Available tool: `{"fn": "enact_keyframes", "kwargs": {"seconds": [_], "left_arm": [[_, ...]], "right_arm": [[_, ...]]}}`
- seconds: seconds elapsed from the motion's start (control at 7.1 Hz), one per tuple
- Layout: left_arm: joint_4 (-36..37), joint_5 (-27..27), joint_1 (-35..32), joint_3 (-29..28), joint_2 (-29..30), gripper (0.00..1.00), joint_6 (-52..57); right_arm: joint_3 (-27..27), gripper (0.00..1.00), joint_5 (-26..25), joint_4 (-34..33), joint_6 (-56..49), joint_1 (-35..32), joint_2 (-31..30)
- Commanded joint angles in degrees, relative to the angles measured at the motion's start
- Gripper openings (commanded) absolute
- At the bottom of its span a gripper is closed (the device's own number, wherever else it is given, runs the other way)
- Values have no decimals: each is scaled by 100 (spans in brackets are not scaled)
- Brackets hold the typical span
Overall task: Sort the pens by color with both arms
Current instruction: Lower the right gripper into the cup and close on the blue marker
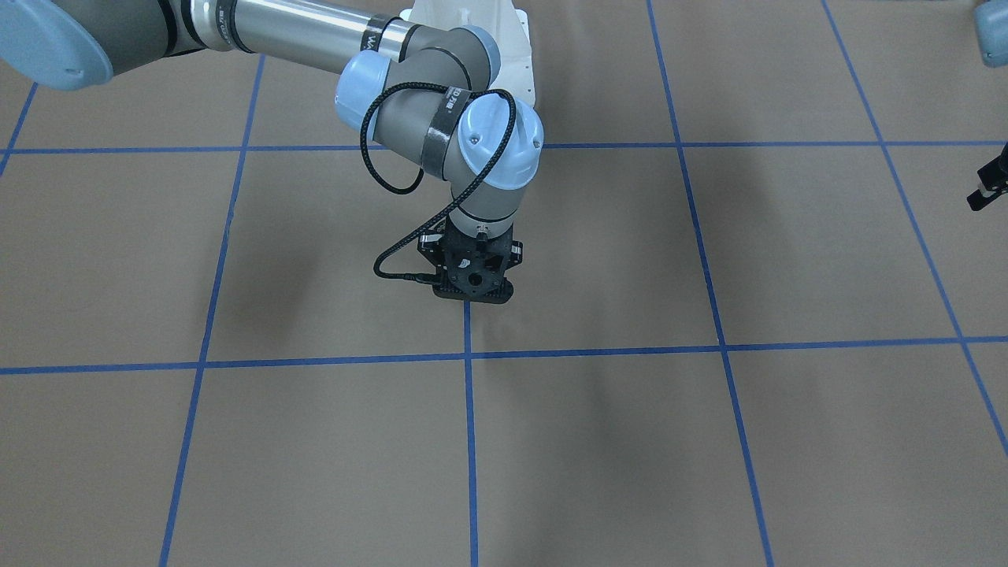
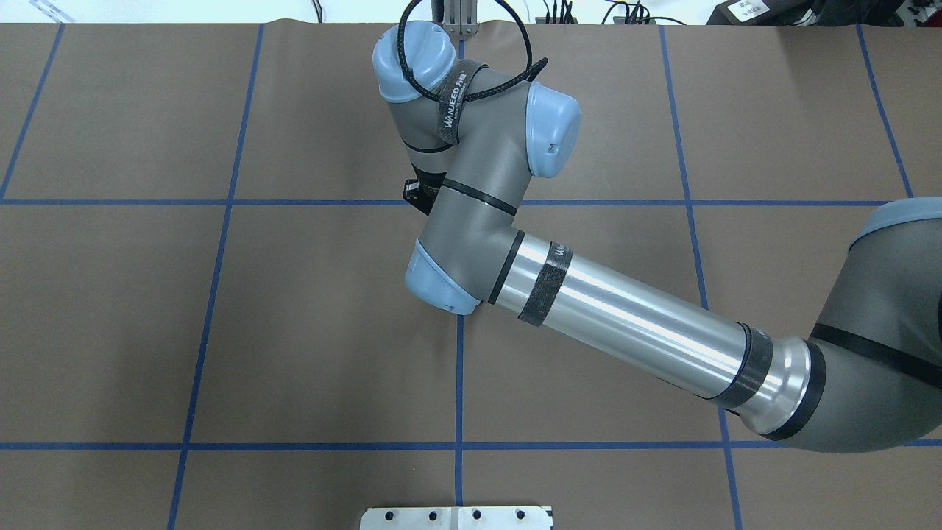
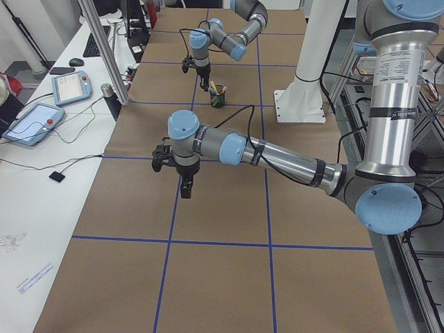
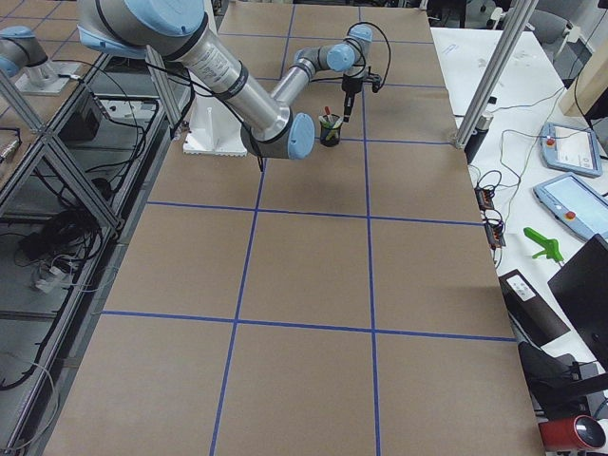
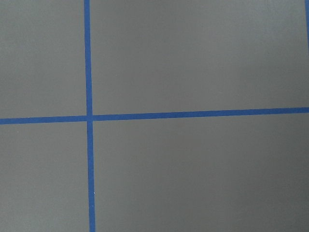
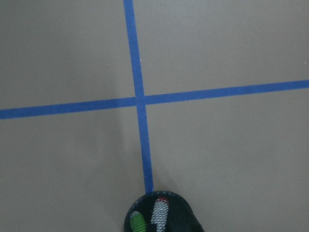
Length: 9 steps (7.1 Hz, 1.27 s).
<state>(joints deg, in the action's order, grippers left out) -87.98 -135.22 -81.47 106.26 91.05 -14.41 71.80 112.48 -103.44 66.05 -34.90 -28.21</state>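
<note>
Nearest the table's left-end edge, the left arm point(image 3: 277, 156) holds the left gripper point(image 3: 186, 191) pointing down above the brown tabletop point(image 5: 193, 58), somewhat nearer the operators' long edge. Its wrist camera shows a crossing of blue tape lines point(image 5: 89, 58). Its jaws are wide apart.

Farther along, about the tabletop's middle and well clear of every edge, a black mesh cup point(image 6: 186, 216) holds the pens. Two can be told: a lime green pen point(image 6: 138, 222) and a red-capped marker point(image 6: 160, 210) with a white barrel, just beside each other. Both stand on end, caps up, their long axes near upright.

The right gripper point(image 1: 472, 294) hangs above the cup, a little toward the operators' edge. How its jaws stand cannot be told.

The right wrist camera and both side views show the cup. In the overhead and front-facing views the right arm point(image 2: 625, 316) hides it.
</note>
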Motion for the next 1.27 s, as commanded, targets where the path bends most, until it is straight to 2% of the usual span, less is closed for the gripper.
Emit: {"fn": "enact_keyframes", "kwargs": {"seconds": [0.0, 0.42, 0.84, 1.13], "left_arm": [[0, 5, 0, 18, 0, 100, 0], [0, -4, -18, 27, 0, 100, 0], [9, -4, -18, 35, -9, 100, 0], [9, -4, -18, 35, 0, 100, 0]], "right_arm": [[-17, 36, 2, 17, 21, 1, 26], [1, 39, 20, -18, -14, 44, 0], [211, 38, 107, -439, -22, 44, 0], [238, 38, 108, -432, -5, 44, -96]]}}
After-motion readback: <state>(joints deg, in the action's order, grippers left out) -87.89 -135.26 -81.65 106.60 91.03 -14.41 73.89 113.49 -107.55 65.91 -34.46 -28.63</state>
